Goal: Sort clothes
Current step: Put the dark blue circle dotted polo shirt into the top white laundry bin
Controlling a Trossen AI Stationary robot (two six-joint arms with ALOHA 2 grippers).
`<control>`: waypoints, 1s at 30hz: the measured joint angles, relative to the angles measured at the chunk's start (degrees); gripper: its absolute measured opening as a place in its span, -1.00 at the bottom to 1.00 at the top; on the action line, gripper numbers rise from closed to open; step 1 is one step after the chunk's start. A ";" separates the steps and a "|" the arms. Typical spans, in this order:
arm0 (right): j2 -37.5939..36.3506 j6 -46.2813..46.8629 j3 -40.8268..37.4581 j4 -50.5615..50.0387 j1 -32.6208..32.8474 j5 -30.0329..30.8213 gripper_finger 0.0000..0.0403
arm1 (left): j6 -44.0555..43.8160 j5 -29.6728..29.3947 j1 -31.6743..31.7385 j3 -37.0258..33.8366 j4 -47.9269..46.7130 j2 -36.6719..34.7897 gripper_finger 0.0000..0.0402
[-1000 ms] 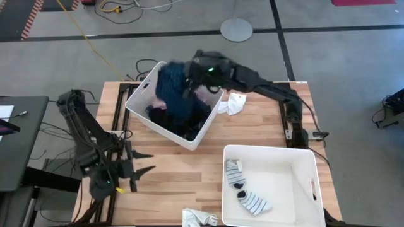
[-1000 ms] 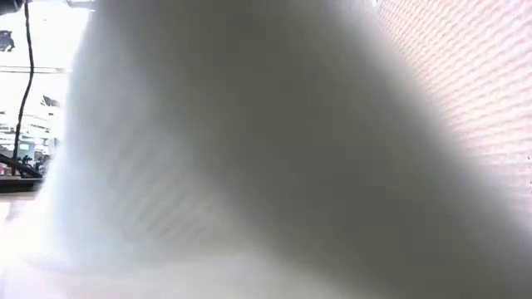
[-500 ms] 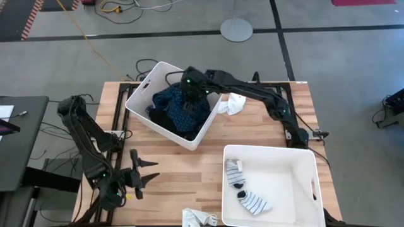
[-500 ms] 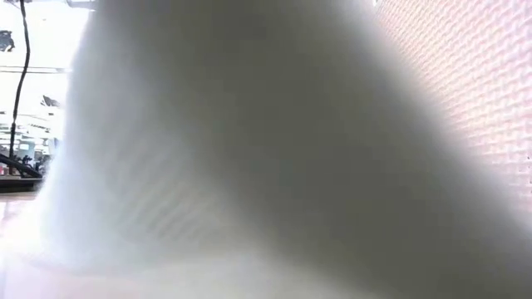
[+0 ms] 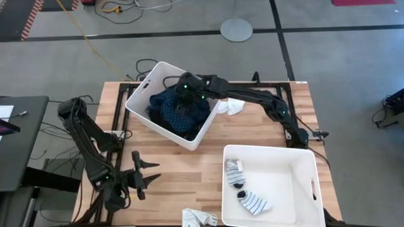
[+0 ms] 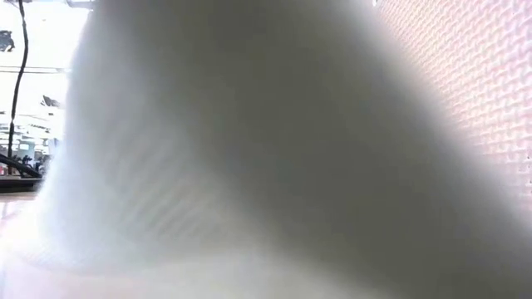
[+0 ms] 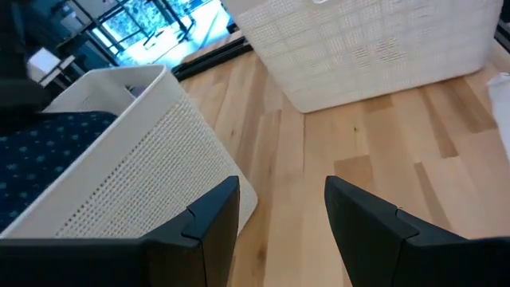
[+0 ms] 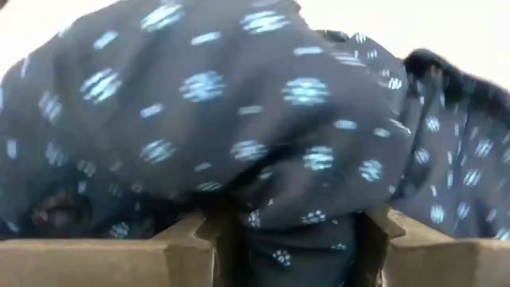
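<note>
We note the right tool [image 5: 184, 94], now spread, has dropped the navy dotted garment [image 5: 180, 108] into the bin [image 5: 140, 93]; left tool [image 5: 149, 173] spread, idle.

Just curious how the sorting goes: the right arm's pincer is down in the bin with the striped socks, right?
Not quite. The high view shows the right pincer down in the other bin, on the navy dotted garment. The striped socks lie in the nearer bin, untouched.
</note>
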 joint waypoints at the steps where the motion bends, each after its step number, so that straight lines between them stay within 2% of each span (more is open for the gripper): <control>1: 0.02 0.45 -1.78 1.02 0.06 0.00 -0.11 | -0.37 0.00 0.18 -0.32 0.20 0.00 -0.10; 8: -0.07 5.92 -16.08 8.67 -0.66 -3.85 -0.13 | -3.65 0.43 0.30 -1.41 0.17 0.00 -0.10; 13: -0.13 7.48 -19.55 10.53 -1.35 -4.61 -0.13 | -3.71 0.46 0.30 -1.41 0.98 0.00 -0.10; 21: -1.68 6.13 -12.71 6.90 -0.24 -4.55 -0.13 | -2.82 1.77 0.30 -1.41 4.13 0.00 -0.10; 30: -10.15 2.22 -0.81 -4.29 2.11 -4.55 -0.13 | -1.44 3.04 0.52 -1.44 6.71 0.00 -0.10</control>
